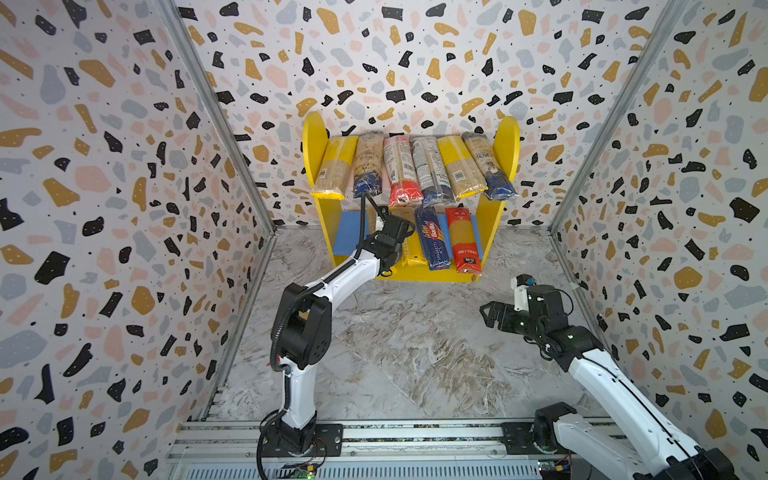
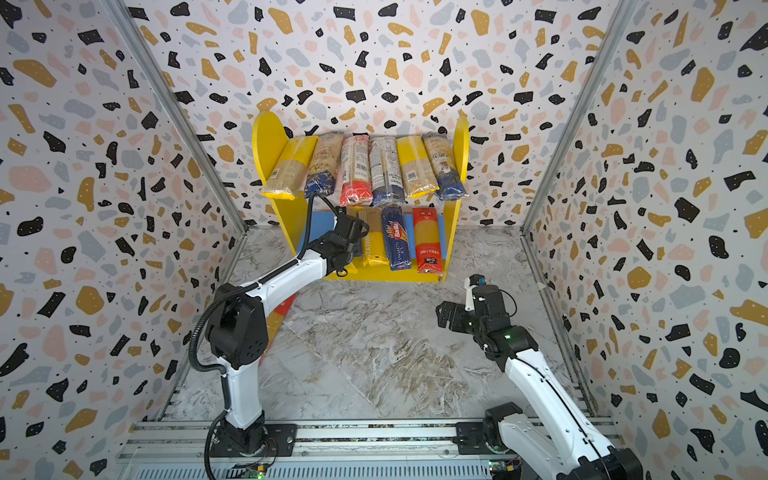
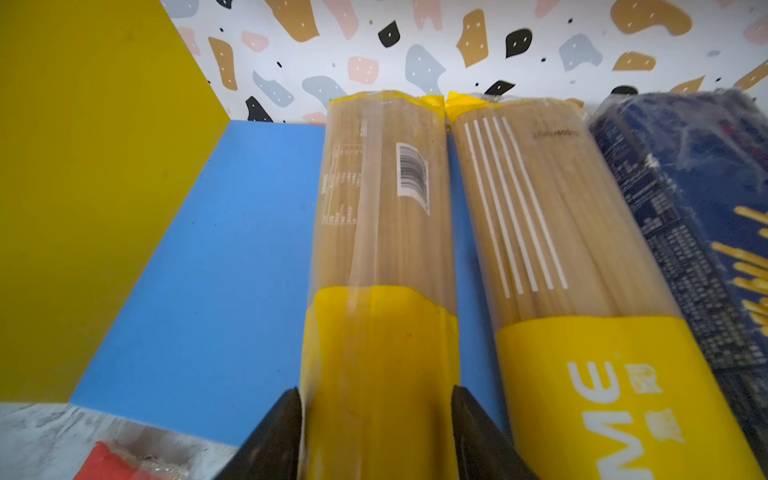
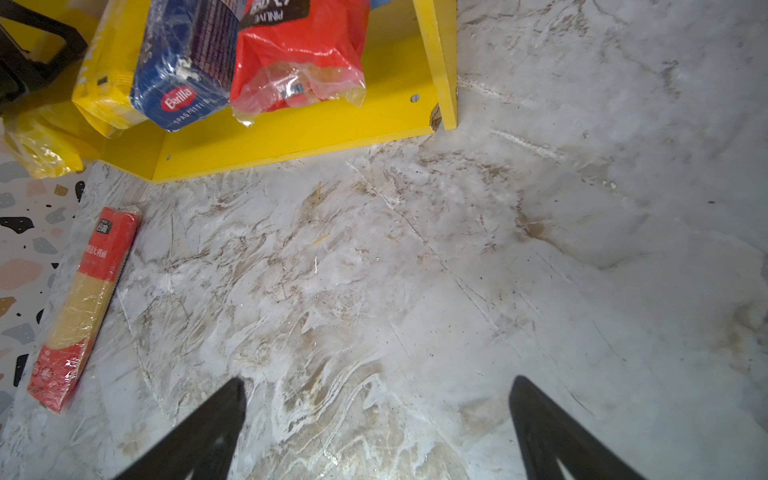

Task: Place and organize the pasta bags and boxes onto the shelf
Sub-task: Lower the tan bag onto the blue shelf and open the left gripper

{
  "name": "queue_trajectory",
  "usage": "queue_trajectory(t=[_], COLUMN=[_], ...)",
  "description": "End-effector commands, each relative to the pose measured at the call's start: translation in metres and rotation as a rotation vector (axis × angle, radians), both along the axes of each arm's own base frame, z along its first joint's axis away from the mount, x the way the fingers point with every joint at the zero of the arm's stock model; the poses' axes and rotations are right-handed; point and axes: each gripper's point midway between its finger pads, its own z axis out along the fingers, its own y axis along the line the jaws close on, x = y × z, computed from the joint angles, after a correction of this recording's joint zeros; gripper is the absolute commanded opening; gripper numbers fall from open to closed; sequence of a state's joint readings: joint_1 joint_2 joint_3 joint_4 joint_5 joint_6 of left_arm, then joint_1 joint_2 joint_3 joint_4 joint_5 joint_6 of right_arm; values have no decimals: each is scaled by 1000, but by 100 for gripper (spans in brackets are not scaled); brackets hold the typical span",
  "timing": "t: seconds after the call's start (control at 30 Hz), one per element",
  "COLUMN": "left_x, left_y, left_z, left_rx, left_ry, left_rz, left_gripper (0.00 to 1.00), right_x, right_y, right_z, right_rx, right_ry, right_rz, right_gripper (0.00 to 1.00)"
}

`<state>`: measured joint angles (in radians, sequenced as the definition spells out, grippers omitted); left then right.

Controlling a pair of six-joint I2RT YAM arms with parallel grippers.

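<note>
Terrazzo-print walls (image 1: 104, 166) box in a marble-look counter (image 1: 415, 353), grey-white with brown veins. At its back stands the shelf (image 1: 318, 141), flat painted boards with round-topped yellow sides. Six spaghetti packs (image 1: 432, 170) lie side by side across the upper tier, glossy clear film over tan noodles, with ends in yellow, red or dark blue. On the blue lower board (image 3: 232, 270) lie a yellow STATIME pack (image 2: 371, 249), a dark-blue Barilla pack (image 1: 432, 239) and a red-ended pack (image 1: 463, 241).

The left wrist view adds a fourth, a yellow-ended pack (image 3: 380, 208) just beside the STATIME one and mostly hidden behind the left arm in both top views. The left gripper (image 3: 376, 392) has a black finger at each side of its near end; whether they press it or stand free I cannot tell.

The right gripper (image 4: 377, 379) hangs over the counter, spread wide, nothing between its fingers. Its wrist view shows a loose red pack (image 4: 83, 307) flat on the counter by the wall; a top view gives only a sliver of it behind the left arm.
</note>
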<state>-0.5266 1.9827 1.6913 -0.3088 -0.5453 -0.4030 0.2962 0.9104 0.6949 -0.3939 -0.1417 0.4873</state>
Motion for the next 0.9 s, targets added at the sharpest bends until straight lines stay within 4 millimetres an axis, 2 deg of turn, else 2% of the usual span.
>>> queue_trajectory(t=[0.0, 0.3, 0.67, 0.87], left_x=[14, 3, -25, -41], left_y=[-3, -4, 2, -1], left_z=[41, 33, 21, 23], left_rx=[-59, -80, -104, -102], left_ry=[-117, -86, -48, -36], left_rz=[4, -18, -48, -75], left_gripper=[60, 64, 68, 70], right_x=[2, 0, -3, -6], right_y=[-2, -7, -6, -7], right_z=[19, 24, 30, 33], right_rx=[-4, -7, 10, 13], right_ry=[-43, -50, -62, -69], right_rz=[3, -12, -6, -10], right_gripper=[99, 99, 99, 99])
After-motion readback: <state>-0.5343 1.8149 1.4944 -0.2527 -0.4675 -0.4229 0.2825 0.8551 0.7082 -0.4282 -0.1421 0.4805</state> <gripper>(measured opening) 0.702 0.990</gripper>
